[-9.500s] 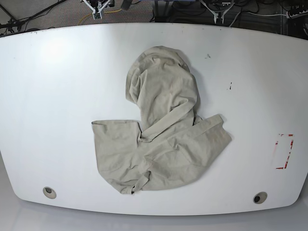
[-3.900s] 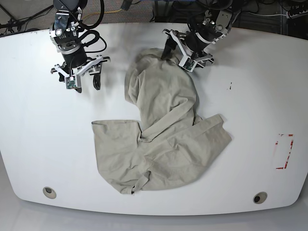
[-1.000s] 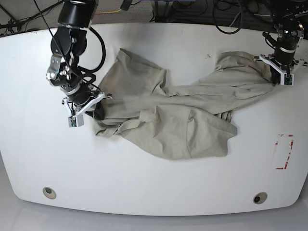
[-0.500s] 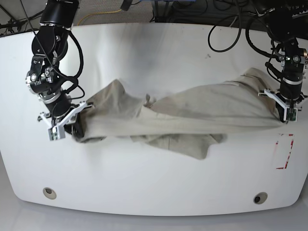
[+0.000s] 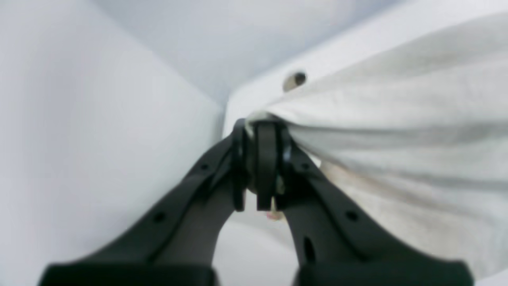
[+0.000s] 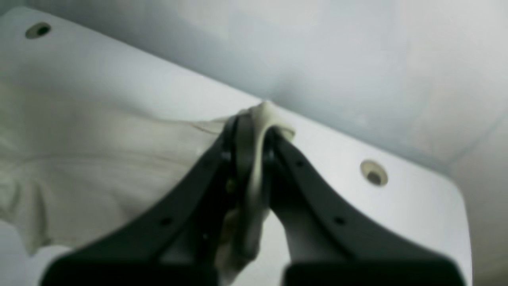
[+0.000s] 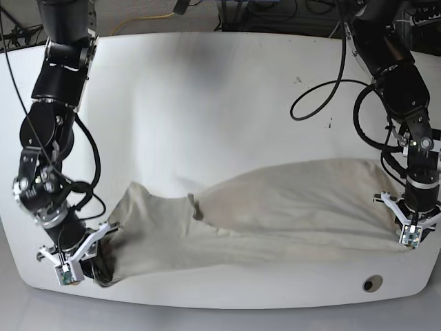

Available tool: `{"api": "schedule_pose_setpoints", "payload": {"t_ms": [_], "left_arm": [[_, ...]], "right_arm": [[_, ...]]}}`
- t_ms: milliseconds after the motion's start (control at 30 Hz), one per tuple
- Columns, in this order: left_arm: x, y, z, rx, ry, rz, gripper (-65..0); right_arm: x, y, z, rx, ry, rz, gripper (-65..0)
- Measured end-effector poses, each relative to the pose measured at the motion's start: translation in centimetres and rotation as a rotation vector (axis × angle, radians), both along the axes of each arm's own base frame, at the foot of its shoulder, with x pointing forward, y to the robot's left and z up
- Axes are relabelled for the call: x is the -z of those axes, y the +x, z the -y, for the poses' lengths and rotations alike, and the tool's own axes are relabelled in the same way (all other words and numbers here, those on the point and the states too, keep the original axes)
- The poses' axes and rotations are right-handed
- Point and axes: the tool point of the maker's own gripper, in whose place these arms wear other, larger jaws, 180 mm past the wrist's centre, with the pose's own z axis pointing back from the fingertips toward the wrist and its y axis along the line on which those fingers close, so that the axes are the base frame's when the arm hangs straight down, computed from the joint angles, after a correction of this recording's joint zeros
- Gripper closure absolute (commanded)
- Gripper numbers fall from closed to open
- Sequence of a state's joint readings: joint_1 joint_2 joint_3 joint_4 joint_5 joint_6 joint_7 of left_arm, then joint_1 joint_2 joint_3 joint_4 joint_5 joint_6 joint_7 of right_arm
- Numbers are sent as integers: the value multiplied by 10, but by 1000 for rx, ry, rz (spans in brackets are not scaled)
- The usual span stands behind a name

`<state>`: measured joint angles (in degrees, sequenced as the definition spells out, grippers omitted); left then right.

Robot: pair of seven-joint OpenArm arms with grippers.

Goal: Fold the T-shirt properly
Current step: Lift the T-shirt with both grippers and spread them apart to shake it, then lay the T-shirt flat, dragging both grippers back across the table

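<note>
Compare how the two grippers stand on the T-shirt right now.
In the base view, the left gripper sits at the right and farther up the table; the right gripper sits at the left, nearer the front edge. Both are shut on the T-shirt, stretched between them.

T-shirt (image 7: 275, 207) across table's (image 7: 207, 89) near edge

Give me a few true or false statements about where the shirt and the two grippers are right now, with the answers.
1. The left gripper is shut on the T-shirt. True.
2. The right gripper hangs open above the cloth. False: it is shut on a pinch of the fabric.
3. The T-shirt is stretched between the two grippers near the front edge of the table. True.
4. The T-shirt lies neatly folded into a rectangle. False: it is spread out wide, wrinkled and unfolded.
</note>
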<state>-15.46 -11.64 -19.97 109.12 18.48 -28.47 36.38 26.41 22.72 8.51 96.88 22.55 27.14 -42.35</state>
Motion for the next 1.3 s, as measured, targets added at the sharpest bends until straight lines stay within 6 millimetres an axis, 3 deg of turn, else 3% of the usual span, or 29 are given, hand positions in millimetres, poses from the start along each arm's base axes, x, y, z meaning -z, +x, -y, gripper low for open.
{"api": "schedule_pose_setpoints", "payload": {"t_ms": [133, 267, 400, 533, 633, 700, 800, 967, 1033, 1133, 1233, 1300], "left_arm": [[-29, 11, 1, -14, 46, 53, 0], [-81, 22, 1, -30, 79, 165, 0], [-129, 26, -4, -66, 95, 254, 0], [-171, 24, -11, -98, 149, 300, 0], [-183, 24, -8, -109, 181, 297, 0], [-173, 26, -4, -105, 198, 259, 0], [-145, 29, 2, -86, 214, 184, 0], [-74, 26, 7, -57, 204, 23, 0], [-43, 20, 10, -53, 190, -45, 0], [3, 5, 15, -36, 183, -151, 0], [31, -14, 20, -22, 175, -203, 0], [68, -34, 21, -25, 168, -301, 0]], "right_arm": [[-33, 24, -4, -19, -19, 43, 0], [-72, 47, -6, -27, -45, 86, 0], [-126, 53, -2, -30, -63, 186, 0], [-167, 53, 1, -18, -126, 235, 0], [-186, 48, 4, -13, -149, 273, 0], [-187, 44, 6, -6, -163, 282, 0], [-165, 39, 11, -8, -179, 251, 0], [-87, 29, 30, 46, -129, 105, 0], [-56, 18, 29, 35, -104, 55, 0], [-16, 1, 33, 55, -61, -8, 0], [23, -21, 38, 82, -25, -74, 0], [56, -39, 41, 112, -4, -144, 0]]}}
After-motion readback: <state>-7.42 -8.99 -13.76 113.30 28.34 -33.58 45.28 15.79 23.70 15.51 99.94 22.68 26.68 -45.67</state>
